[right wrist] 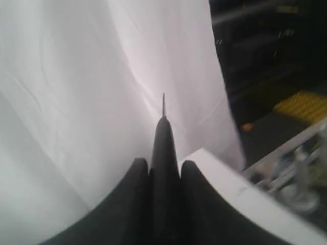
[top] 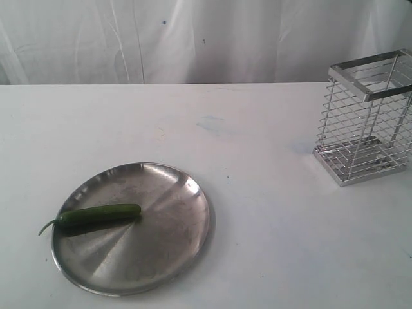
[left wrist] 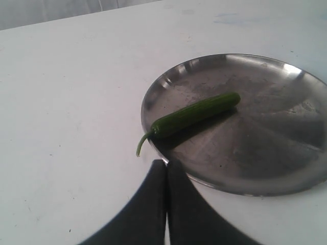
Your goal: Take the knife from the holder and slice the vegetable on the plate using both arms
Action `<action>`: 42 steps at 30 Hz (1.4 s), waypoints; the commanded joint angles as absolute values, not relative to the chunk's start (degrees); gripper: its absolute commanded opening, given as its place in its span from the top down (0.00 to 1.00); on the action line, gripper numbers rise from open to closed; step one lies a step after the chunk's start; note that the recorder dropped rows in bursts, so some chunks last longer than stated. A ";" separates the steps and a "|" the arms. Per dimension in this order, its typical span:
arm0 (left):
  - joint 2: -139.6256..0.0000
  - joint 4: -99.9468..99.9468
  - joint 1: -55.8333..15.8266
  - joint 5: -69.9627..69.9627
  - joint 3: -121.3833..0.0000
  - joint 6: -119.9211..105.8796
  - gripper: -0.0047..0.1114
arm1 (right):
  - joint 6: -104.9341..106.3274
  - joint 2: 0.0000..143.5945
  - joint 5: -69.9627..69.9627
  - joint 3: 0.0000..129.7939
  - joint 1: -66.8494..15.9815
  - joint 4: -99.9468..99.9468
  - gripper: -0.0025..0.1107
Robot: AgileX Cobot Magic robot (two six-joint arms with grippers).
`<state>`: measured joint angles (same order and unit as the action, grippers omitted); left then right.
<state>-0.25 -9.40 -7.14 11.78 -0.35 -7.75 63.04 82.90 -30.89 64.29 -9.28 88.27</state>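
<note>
The knife (right wrist: 163,148) is out of the holder (top: 368,122), clamped by its handle between the right fingers (right wrist: 191,194). The cucumber (top: 100,214) lies whole on the plate (top: 183,241). The left fingers (left wrist: 148,204), pressed together and empty, hover by its rim, so all slicing is left.

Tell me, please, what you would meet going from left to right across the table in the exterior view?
cucumber, lying on the left part of the plate with its stem over the rim → bare right part of the plate → wire holder at the far right
</note>
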 commanded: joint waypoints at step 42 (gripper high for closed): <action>0.00 -9.93 -6.98 11.49 0.00 -7.71 0.96 | -87.26 79.75 -58.59 18.67 -18.29 -43.85 0.98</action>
<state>-0.25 -9.40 -7.14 11.78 -0.35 -7.75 -89.20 77.53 -56.70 19.51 -18.26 -43.66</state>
